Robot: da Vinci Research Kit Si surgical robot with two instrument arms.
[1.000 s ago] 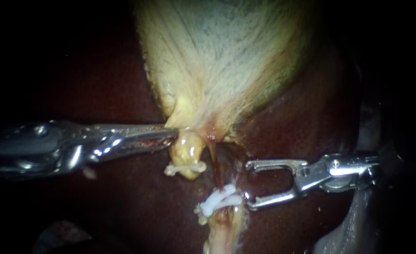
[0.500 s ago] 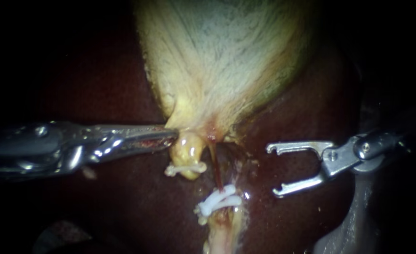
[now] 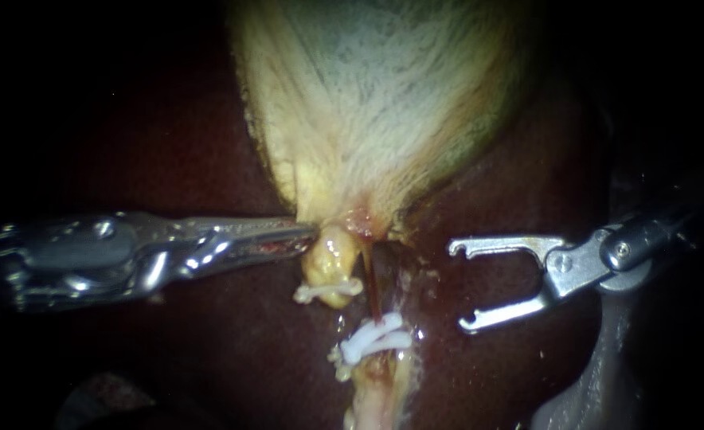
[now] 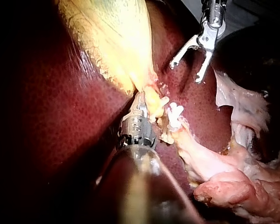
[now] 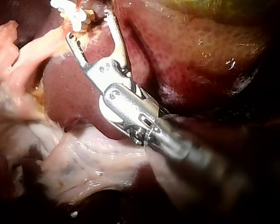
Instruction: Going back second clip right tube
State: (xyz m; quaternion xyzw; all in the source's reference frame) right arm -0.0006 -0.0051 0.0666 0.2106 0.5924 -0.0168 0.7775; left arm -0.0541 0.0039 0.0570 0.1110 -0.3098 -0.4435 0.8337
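My right instrument end effector apart, empty, clear of tissue. Ahead of lower jaw, near: white clips on right tube. Clipping looks done, only my retreat left. Left instrument clamped on gallbladder neck

Endoscope light pools on gallbladder at ctr; liver fades to black twd edges. Hard glare on metal of left instrument & right instrument; wrist views heavily shadowed.

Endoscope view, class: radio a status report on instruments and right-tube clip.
Left instrument shut on gallbladder. Right instrument open, empty, apart from right tube. White clip across that tube. Nothing in the way.
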